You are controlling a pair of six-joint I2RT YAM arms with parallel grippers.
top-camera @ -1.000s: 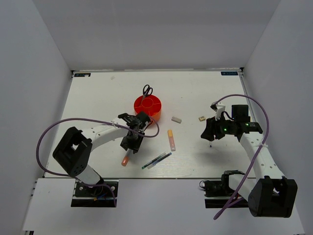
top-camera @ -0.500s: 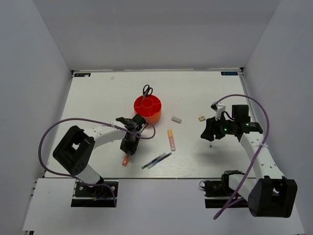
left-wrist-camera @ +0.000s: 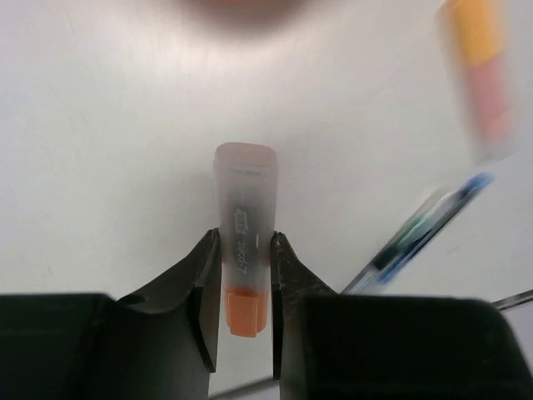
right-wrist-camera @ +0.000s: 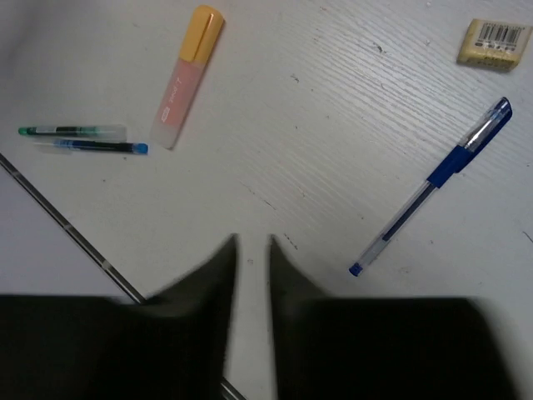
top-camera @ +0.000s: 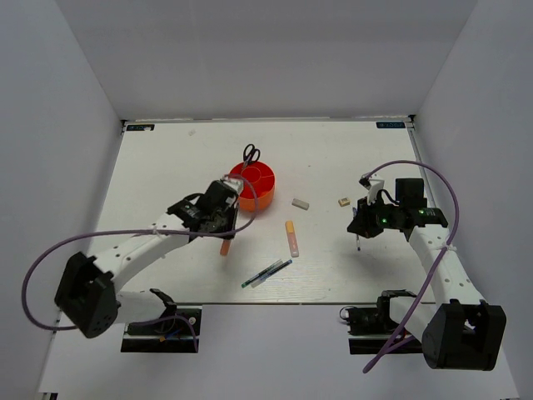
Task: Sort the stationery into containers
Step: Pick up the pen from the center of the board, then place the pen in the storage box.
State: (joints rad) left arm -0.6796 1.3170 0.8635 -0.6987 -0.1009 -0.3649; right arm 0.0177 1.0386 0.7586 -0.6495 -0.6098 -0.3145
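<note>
organiser point(left-wrist-camera: 241, 5) — cut off, blurred | loose highlighter point(left-wrist-camera: 483, 75) — blurred | pens point(left-wrist-camera: 416, 237) — blurred

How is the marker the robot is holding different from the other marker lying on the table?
The held highlighter is pinched in the left end effector; the other highlighter lies loose on the table. The held one looks pale with an orange end; the other is pink with a yellow-orange cap. Both are stubby markers.

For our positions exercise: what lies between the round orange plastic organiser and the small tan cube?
In the top view, a small grey-white eraser block lies between the round orange plastic organiser and the small tan cube.
</note>
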